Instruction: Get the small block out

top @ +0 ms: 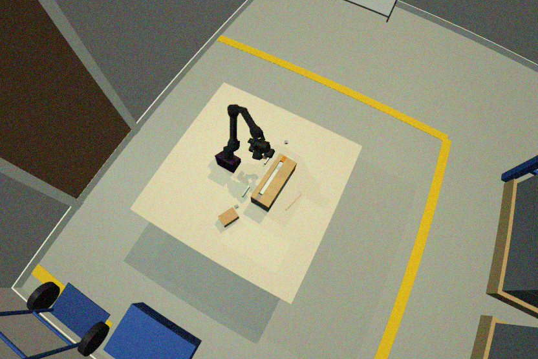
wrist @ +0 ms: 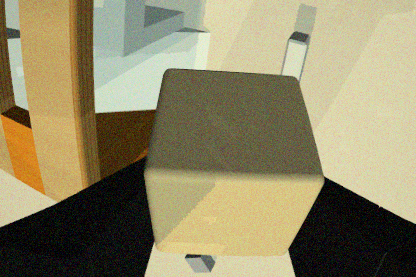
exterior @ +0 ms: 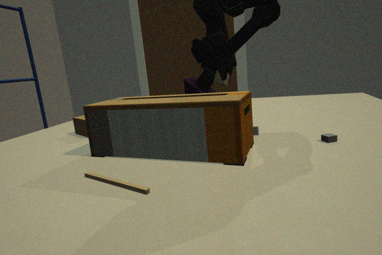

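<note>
My gripper [top: 265, 156] [exterior: 222, 76] [wrist: 223, 175] is shut on the small tan block. The block [exterior: 222, 82] [wrist: 232, 130] fills the middle of the wrist view between the two black fingers and is held raised off the table. In the exterior view it shows above the far edge of the box top, near the orange end. The box [top: 274, 186] [exterior: 166, 101] [wrist: 47, 30] stands upright on the table, with a slot in its top. From above, the gripper is close beside the box's orange end. Most of the block is hidden in the top view.
A grey cube [top: 286, 141] [exterior: 329, 138] lies past the orange end. Another grey cube [top: 236, 206] and a wooden block [top: 228, 217] [exterior: 81, 126] lie past the other end. A pale bar [top: 246, 191] lies on the robot's side, a thin stick [top: 293, 201] [exterior: 117, 183] opposite.
</note>
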Motion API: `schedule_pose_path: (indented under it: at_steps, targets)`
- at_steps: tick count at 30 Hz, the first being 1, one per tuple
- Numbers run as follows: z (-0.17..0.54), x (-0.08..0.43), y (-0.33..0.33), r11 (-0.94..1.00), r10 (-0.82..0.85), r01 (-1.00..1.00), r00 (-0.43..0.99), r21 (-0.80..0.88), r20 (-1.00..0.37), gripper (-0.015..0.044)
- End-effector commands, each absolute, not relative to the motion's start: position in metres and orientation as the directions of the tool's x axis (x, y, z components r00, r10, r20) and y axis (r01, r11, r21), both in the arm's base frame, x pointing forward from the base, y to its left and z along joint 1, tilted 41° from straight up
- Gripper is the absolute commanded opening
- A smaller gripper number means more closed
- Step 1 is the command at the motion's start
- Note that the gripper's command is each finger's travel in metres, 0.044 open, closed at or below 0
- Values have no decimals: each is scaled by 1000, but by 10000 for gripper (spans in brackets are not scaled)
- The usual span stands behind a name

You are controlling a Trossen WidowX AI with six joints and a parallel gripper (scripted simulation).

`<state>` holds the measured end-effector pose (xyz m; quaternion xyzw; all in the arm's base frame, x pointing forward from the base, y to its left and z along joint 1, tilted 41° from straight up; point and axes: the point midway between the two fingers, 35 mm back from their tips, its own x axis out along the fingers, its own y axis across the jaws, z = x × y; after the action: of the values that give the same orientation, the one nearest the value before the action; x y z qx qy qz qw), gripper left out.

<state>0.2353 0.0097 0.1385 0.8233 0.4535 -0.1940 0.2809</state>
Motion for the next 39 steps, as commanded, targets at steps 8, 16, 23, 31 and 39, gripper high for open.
schedule_pose_path:
  at_steps: [8,16,23,31,39]
  targets:
    - [145,230,4,-679,649,729,539,-89,-536,0]
    - [150,227,-1,-752,654,553,560,-357,-509,0]
    - [153,224,-4,-743,655,379,577,-551,-487,0]
    - [154,224,-4,-742,655,375,578,-555,-486,0]
    - [154,224,-4,-742,655,375,578,-555,-486,0]
